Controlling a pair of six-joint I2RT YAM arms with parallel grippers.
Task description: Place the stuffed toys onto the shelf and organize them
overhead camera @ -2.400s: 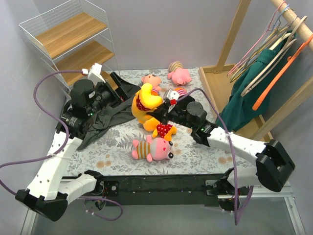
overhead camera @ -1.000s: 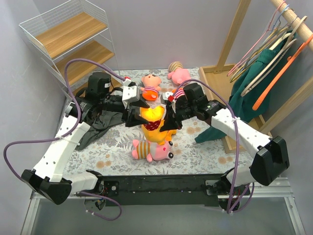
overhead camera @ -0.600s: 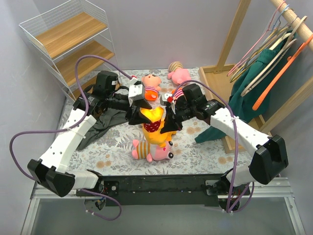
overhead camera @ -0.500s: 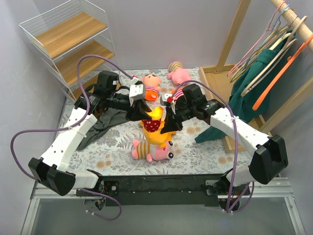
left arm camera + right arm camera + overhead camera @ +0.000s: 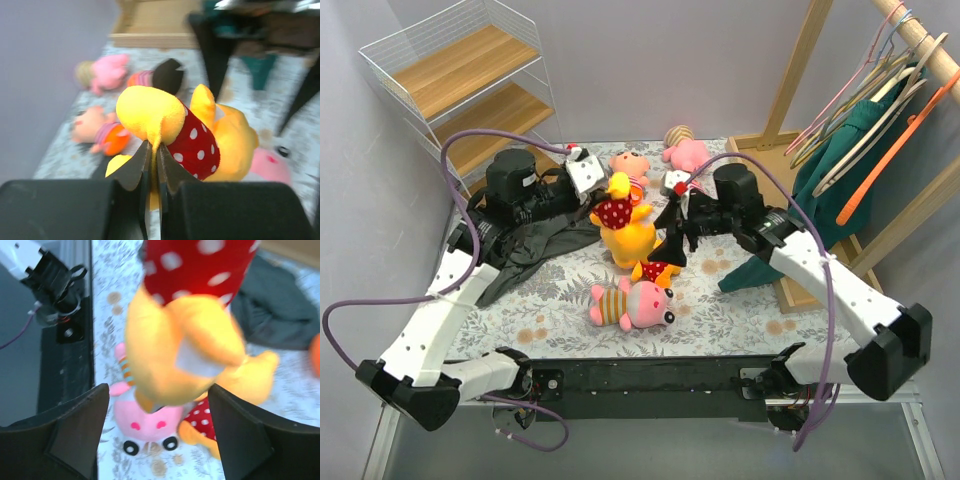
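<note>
A large yellow bear [image 5: 628, 236] in a red dotted shirt hangs over the mat's middle. My left gripper [image 5: 598, 203] is shut on one of its yellow limbs [image 5: 150, 112], pinched between the jaws [image 5: 153, 145]. My right gripper [image 5: 672, 234] stands open just right of the bear, its fingers [image 5: 80, 430] wide on either side of the bear's lower body [image 5: 185, 340] without touching. A smaller dotted bear [image 5: 658, 268] and a striped pink pig [image 5: 635, 303] lie below. A peach doll [image 5: 630, 163] and another pink pig [image 5: 688, 152] lie at the back. The white wire shelf [image 5: 470, 85] stands far left with bare boards.
A dark grey cloth [image 5: 535, 245] lies on the mat under my left arm. A wooden clothes rack [image 5: 840, 150] with hangers and a green garment fills the right side. The mat's near edge meets a black rail [image 5: 650, 378].
My left gripper closed on the yellow bear and drew it left and back. My right gripper opened, let the bear go and pulled back to the right.
</note>
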